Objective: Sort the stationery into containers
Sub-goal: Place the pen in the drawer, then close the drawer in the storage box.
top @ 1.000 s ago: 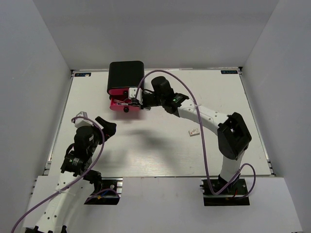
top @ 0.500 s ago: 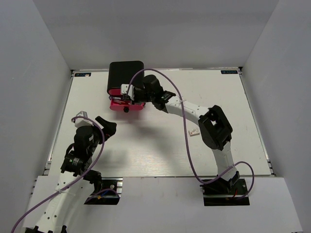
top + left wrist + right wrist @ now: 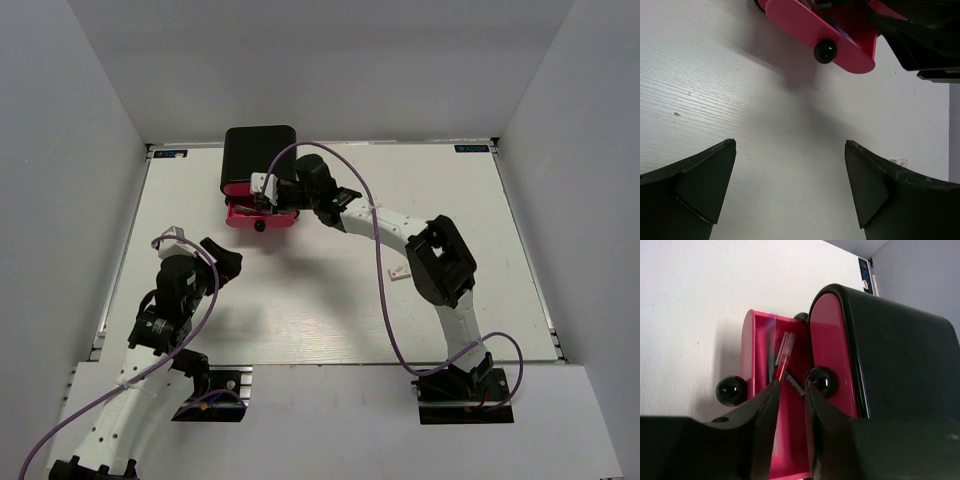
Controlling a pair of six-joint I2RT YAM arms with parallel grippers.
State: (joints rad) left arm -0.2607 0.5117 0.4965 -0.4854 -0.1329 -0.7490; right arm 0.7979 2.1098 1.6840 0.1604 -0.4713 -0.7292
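Red pen (image 3: 783, 355) in open pink drawer (image 3: 750, 352)

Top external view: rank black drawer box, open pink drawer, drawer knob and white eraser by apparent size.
1. black drawer box
2. open pink drawer
3. white eraser and drawer knob: both tiny, too alike to rank

The left arm (image 3: 150, 335) is being held folded close to its base, with the left gripper (image 3: 222, 262) being pointed rightward and slightly toward the far side. Its fingers (image 3: 695, 192) are being held wide apart, well above the surface. The right arm (image 3: 395, 228) is being stretched far forward and to the left, bent sharply at the elbow, with the forearm being run out to the wrist (image 3: 318, 185). The right gripper (image 3: 270, 196) is being angled leftward, its fingers (image 3: 762, 425) being held only a narrow gap apart.
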